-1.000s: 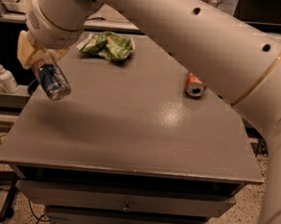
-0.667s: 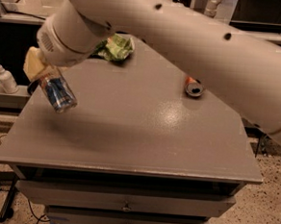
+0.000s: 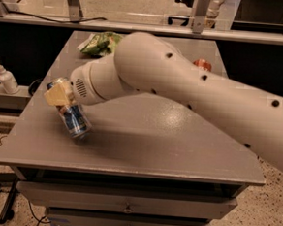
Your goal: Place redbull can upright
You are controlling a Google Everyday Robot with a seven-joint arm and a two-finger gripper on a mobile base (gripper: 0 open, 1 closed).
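The end effector [image 3: 59, 96] sat at the left middle of the frame, over the left part of the tabletop [image 3: 178, 146]; its pale yellow, blocky fingers [image 3: 55, 94] were closed narrowly around the upper end of the redbull can [image 3: 77, 121], with the can clamped between them. The redbull can was a slim metal cylinder with a glossy blue-and-silver skin; it hung tilted, its gripped end up and to the left, its free end down and to the right, low over the tabletop near the left edge; whether that lower end touched the surface could not be told. The arm [image 3: 191, 94] was a thick, smooth, cream-coloured tube with small dark holes along it, running from the right edge of the frame across to the end effector; a round vented section sat just behind the wrist.

The tabletop was flat, grey and faintly speckled, with a dull sheen near its middle. A crinkled green bag [image 3: 99, 42] lay at the upper left of it; an orange-red soda can [image 3: 202, 65] showed partly behind the arm at the upper right. A white pump bottle [image 3: 7, 79] stood off the tabletop at the far left; grey drawers [image 3: 125, 205] with small knobs ran along the bottom.
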